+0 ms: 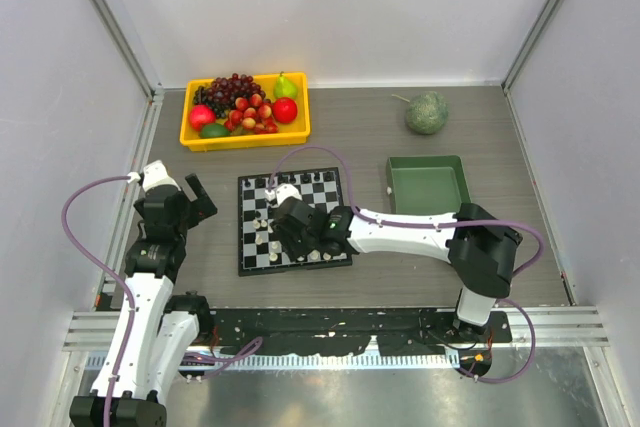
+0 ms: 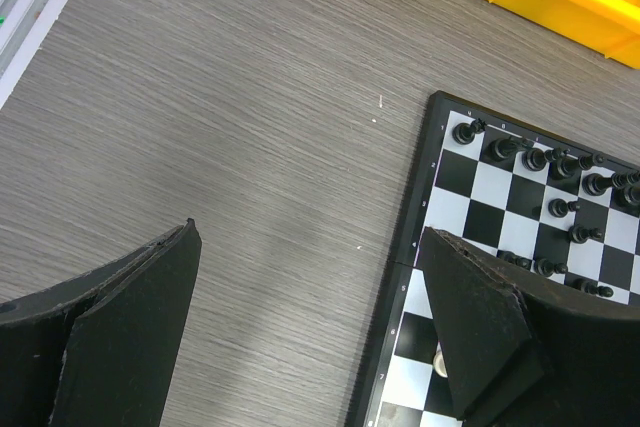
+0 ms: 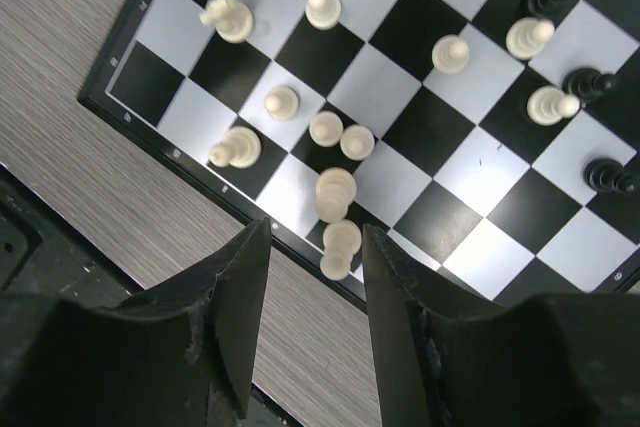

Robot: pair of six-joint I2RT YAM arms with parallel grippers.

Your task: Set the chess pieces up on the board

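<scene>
Cream-white chess pieces (image 3: 338,187) crowding six-o'clock edge of board (image 1: 322,187); one standing between parted jaws of your right gripper (image 3: 316,237), not clamped. Your left gripper (image 2: 310,237) hovering, jaws wide apart, over wood-grain table (image 2: 200,97) at nine o'clock of board.

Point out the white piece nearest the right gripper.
The white piece at the edge of the board, directly between the fingers of the right gripper; the others stand farther in.
</scene>
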